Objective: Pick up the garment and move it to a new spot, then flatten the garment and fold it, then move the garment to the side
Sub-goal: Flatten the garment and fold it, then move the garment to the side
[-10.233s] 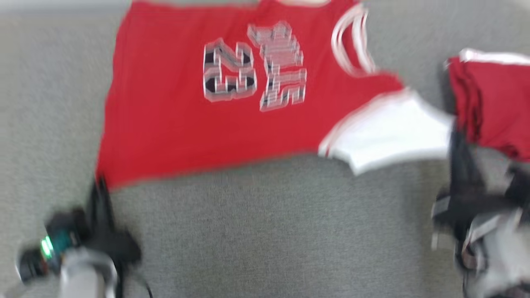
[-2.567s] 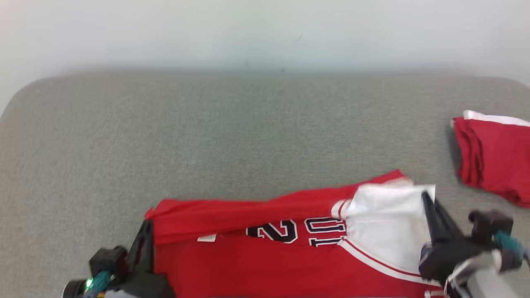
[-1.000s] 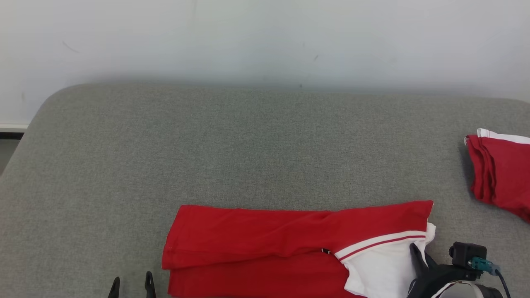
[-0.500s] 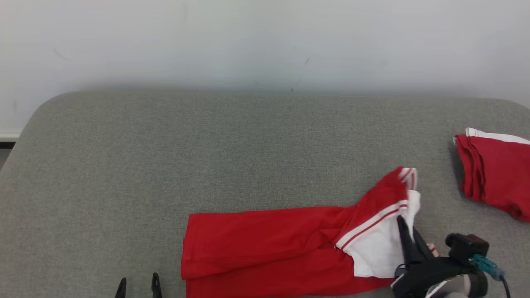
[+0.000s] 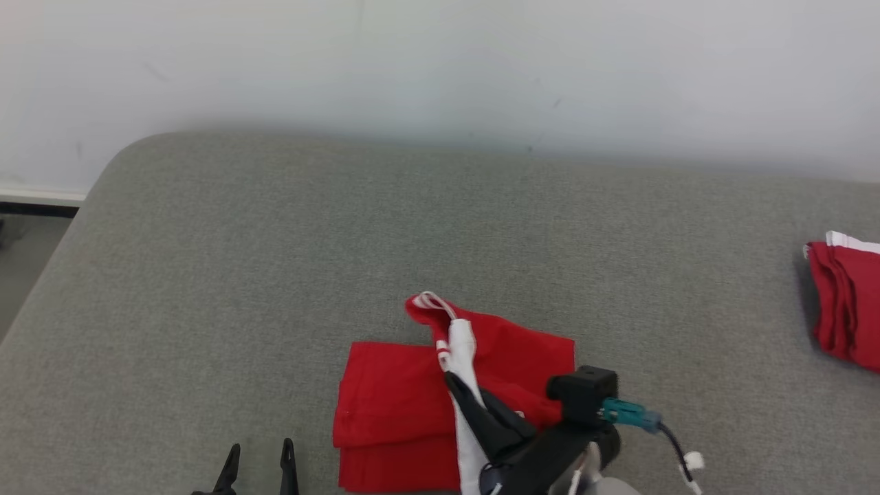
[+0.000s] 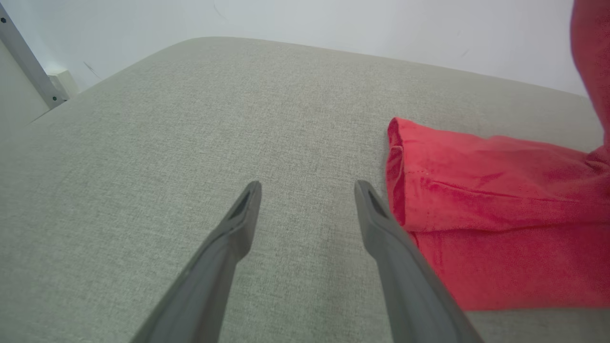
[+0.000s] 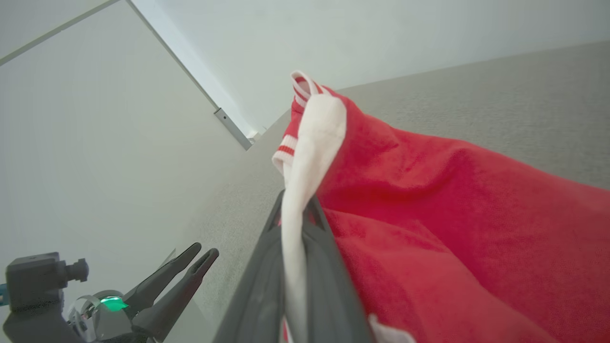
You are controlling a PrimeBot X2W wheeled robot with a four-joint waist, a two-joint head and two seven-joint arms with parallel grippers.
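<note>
The garment [image 5: 392,412] is a red jersey with a white sleeve, lying folded on the grey padded surface [image 5: 275,261] at the lower middle of the head view. My right gripper [image 5: 454,381] is shut on the white sleeve end and holds it raised over the red body. The right wrist view shows the white cloth pinched in the right gripper [image 7: 295,200], with red garment [image 7: 429,190] draped to the right. My left gripper [image 5: 258,457] stands open just left of the garment's left edge [image 6: 400,181], holding nothing. Its fingers [image 6: 243,214] hover above bare surface.
A second folded red garment [image 5: 845,302] lies at the surface's right edge. A white wall [image 5: 440,62] runs behind. The surface's rounded left corner drops to the floor [image 5: 27,240]. My left gripper [image 7: 206,248] shows at the lower left of the right wrist view.
My right gripper has carried the white-sleeved end up and leftward over the red body, halving the garment's length. The head camera has shifted too. The left gripper has opened.
</note>
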